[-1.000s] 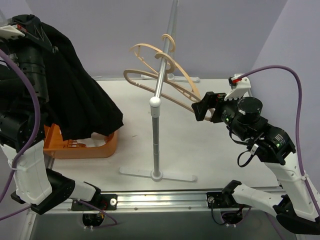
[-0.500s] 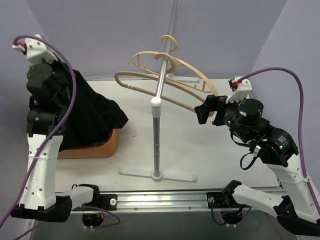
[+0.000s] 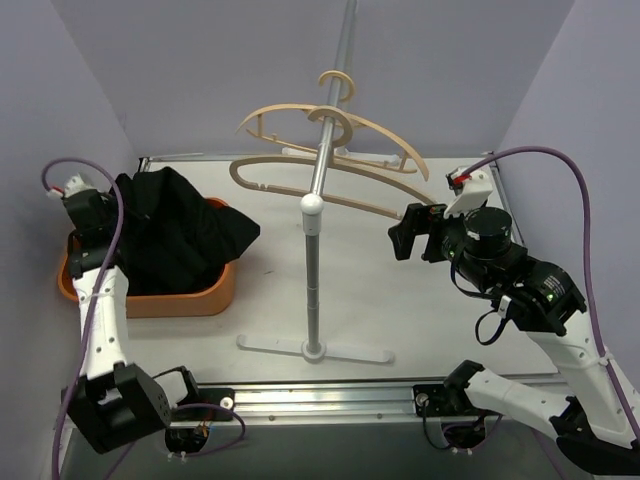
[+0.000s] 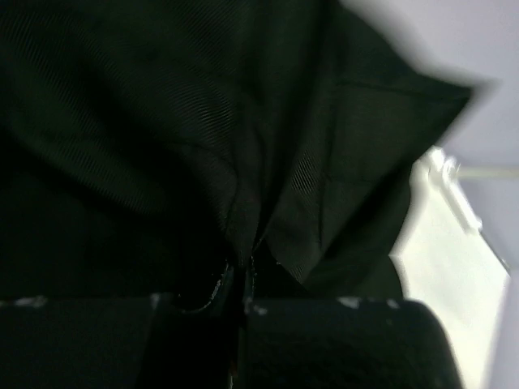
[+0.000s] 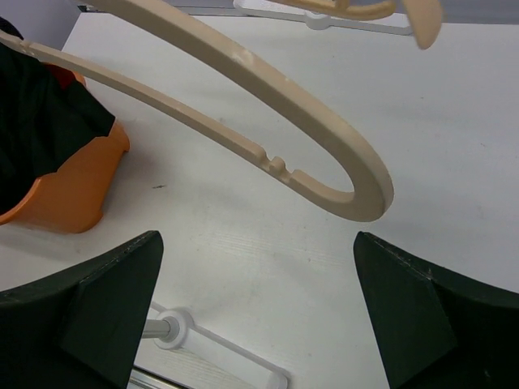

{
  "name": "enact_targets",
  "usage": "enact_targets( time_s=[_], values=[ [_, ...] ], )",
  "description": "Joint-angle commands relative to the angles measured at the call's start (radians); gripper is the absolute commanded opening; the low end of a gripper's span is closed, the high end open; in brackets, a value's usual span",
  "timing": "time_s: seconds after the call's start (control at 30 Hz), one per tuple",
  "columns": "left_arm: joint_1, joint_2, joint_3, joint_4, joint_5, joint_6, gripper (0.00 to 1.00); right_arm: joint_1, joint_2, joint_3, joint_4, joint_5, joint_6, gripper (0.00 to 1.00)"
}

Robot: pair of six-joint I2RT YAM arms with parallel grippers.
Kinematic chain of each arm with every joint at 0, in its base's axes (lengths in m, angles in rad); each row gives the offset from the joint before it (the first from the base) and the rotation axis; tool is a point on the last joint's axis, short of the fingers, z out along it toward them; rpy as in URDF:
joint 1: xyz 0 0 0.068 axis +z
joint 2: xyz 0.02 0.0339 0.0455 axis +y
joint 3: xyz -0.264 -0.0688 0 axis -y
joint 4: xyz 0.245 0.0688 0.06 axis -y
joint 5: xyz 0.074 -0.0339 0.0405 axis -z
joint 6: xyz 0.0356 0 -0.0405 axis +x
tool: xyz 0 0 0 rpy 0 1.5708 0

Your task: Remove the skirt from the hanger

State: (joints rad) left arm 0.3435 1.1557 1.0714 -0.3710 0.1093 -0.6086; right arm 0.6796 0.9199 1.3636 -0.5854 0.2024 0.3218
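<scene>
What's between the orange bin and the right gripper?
Top view: the rack's metal pole stands between orange bin and right gripper; rest is bare table.

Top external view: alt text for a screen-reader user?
Black skirt being lowered into an orange basket at left, the left arm holding it. Two bare beige hangers hang on the centre rack pole; the open right gripper sits beside them.

Black skirt (image 4: 203,121) fills the frame; left tool (image 4: 242,282) pinches a fold

An orange basket (image 3: 195,300) sits on the white table (image 3: 400,310) at its left edge. A slim metal stand (image 3: 314,270) rises upright near the middle — its flat base close to the basket.
</scene>
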Motion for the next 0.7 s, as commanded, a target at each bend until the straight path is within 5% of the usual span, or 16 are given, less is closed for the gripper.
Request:
enact_targets(
  time_s=[0.0, 0.13, 0.4, 0.47, 0.53, 0.6, 0.67],
  values=[
    [-0.004, 0.093, -0.178, 0.107, 0.276, -0.238, 0.02, -0.003, -0.013, -0.011, 0.041, 0.031, 0.005, 1.0],
    [-0.038, 0.111, -0.339, 0.067, 0.164, -0.252, 0.02, -0.003, -0.032, -0.038, 0.059, 0.049, 0.01, 1.0],
    [0.018, 0.232, -0.326, -0.06, 0.047, -0.092, 0.04, -0.002, -0.053, -0.084, 0.064, 0.058, 0.06, 1.0],
    [0.022, 0.249, -0.285, -0.106, 0.046, -0.082, 0.15, -0.003, -0.055, -0.09, 0.041, 0.069, 0.092, 1.0],
    [0.022, 0.204, -0.24, -0.149, 0.05, -0.1, 0.49, -0.002, -0.049, -0.087, 0.015, 0.101, 0.115, 1.0],
    [0.022, 0.161, -0.209, -0.183, 0.052, -0.115, 0.98, -0.003, -0.038, -0.08, -0.04, 0.127, 0.155, 1.0],
    [0.02, 0.112, -0.145, -0.253, 0.047, -0.132, 0.94, -0.002, -0.023, -0.077, -0.094, 0.156, 0.186, 1.0]
  ],
)
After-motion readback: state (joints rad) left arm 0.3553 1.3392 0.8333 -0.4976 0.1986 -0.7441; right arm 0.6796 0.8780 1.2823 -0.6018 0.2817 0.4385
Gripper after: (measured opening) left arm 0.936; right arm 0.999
